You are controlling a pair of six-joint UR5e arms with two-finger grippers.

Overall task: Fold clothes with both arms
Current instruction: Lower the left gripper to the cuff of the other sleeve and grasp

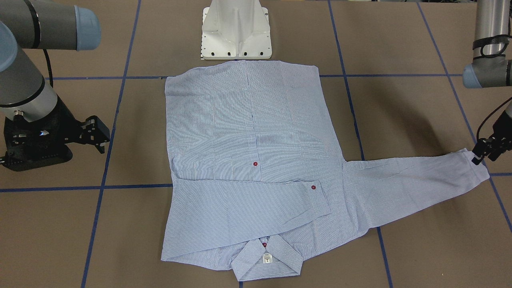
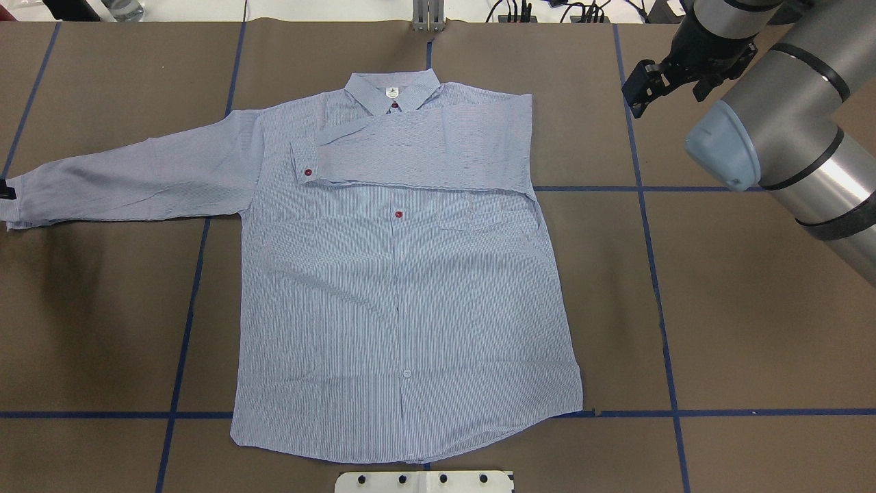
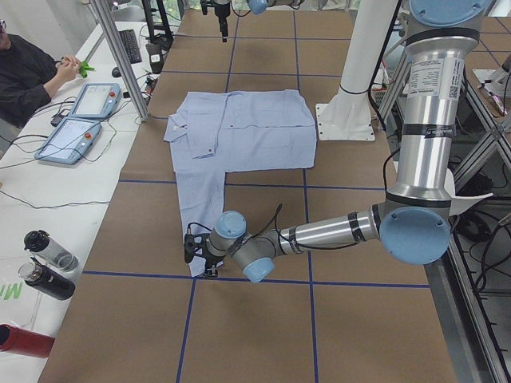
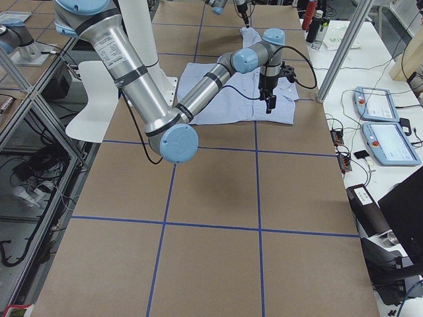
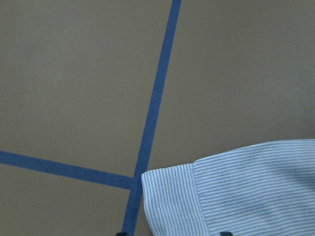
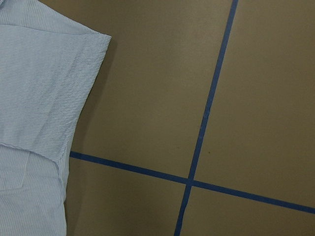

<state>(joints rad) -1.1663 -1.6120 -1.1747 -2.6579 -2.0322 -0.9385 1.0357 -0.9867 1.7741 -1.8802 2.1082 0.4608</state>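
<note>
The light blue striped shirt [image 2: 404,294] lies flat, face up, collar [image 1: 266,260] away from the robot's base. One sleeve [image 2: 417,150] is folded across the chest. The other sleeve [image 2: 137,178] stretches out to the robot's left. My left gripper [image 1: 486,152] is low over that sleeve's cuff [image 5: 236,196]; its fingertips stand apart at the edge of the left wrist view, with the cuff between them, not clamped. My right gripper [image 2: 650,82] is open and empty, hanging above the bare table beside the shirt's folded shoulder [image 6: 39,98].
The white pedestal base [image 1: 236,32] stands at the shirt's hem. Blue tape lines [image 2: 650,274] grid the brown table. An operator [image 3: 32,68], tablets [image 3: 80,120] and bottles [image 3: 48,263] are on a side table beyond the far edge.
</note>
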